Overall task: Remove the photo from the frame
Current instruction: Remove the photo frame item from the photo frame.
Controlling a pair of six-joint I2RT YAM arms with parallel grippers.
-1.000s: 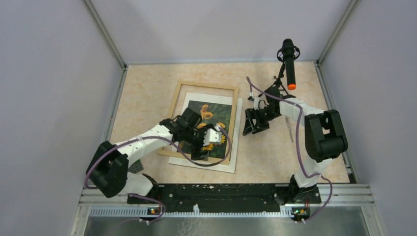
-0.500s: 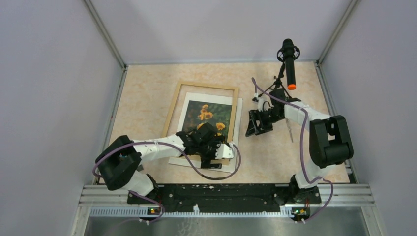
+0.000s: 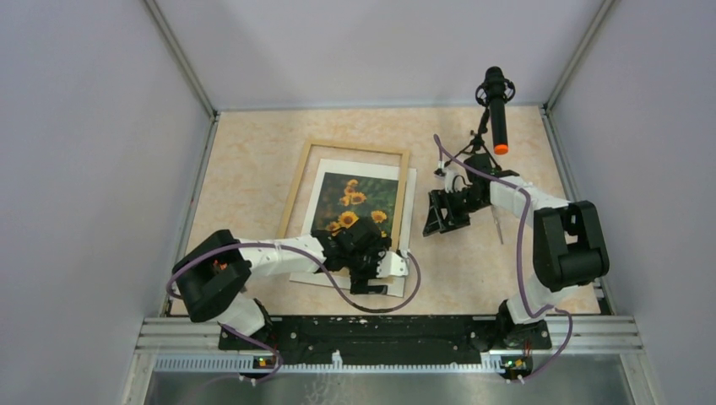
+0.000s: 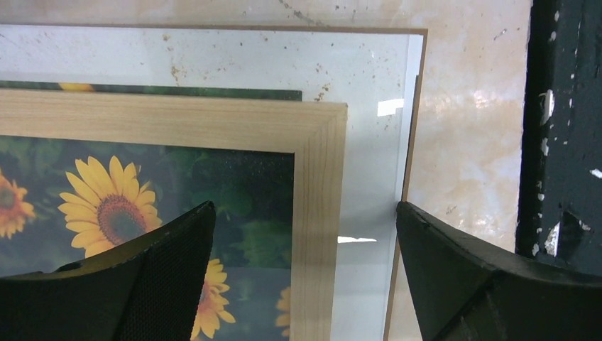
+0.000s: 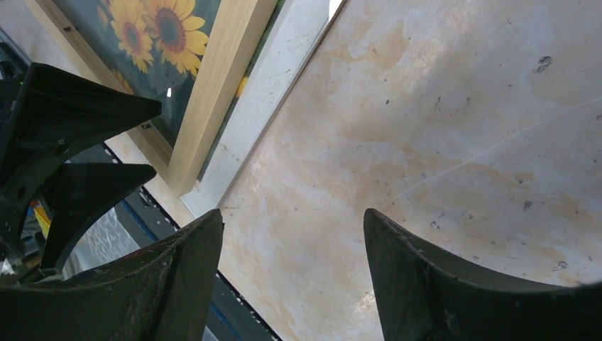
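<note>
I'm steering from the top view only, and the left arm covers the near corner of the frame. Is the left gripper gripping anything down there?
Observer: No. The left gripper is wide open and empty, straddling the wooden corner of the frame.
Operator: Is everything seated squarely inside it?
Observer: No; the photo lies beneath, offset, its white border sticking out past that corner.
Operator: And the other arm?
Observer: The right gripper is open and empty over the table, beside the frame's edge.

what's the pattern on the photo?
The photo: yellow sunflowers on dark green leaves. Clearest in the left wrist view.
</note>
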